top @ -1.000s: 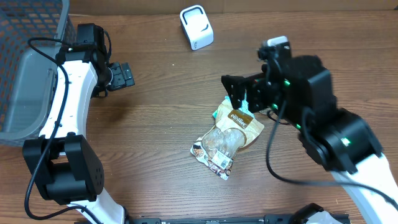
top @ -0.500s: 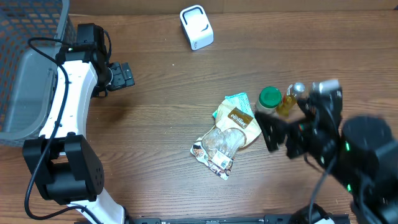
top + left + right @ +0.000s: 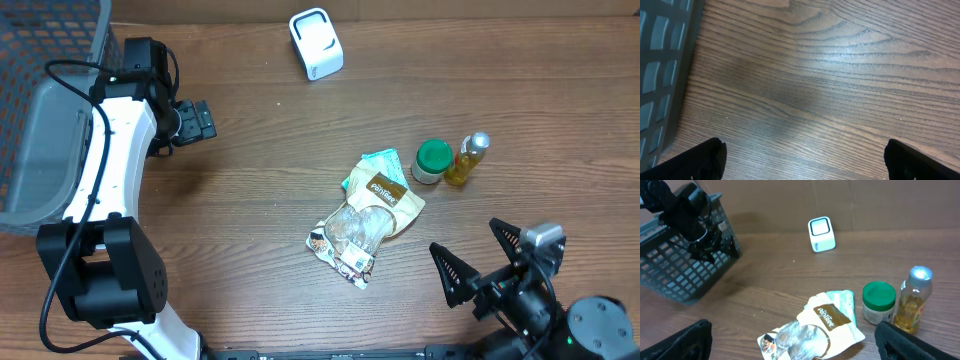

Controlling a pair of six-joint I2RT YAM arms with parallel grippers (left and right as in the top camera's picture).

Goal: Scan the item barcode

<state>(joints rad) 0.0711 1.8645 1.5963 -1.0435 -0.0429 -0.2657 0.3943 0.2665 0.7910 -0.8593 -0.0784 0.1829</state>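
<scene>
**Both claws wide open, snack bag loose in mid-counter**

Here's the right claw, high over the near right corner of the counter. Its two dark fingers are splayed wide and grip nothing.

The snack bag lies flat in the middle of the counter. It is farther out than that claw and off toward the left arm's side, clearly apart from it with no contact. From the right wrist camera, the bag sits out ahead of the claw, framed between the two finger ends at the bottom corners. Its brown label faces up and its clear, crumpled end is nearest the lens. Whether a barcode faces up, I cannot tell.

On the right arm's side of the bag stands a green-lidded jar. A small bottle of yellow liquid stands just beside it, and both are upright. The white scanner stands at the far edge of the counter, well apart from the bag and from both claws.

Over to the left claw, up near the grey basket with its fingers spread wide as well. Its wrist camera shows wood grain between the finger ends and the basket wall along the left edge. That claw is well apart from the bag too.
</scene>
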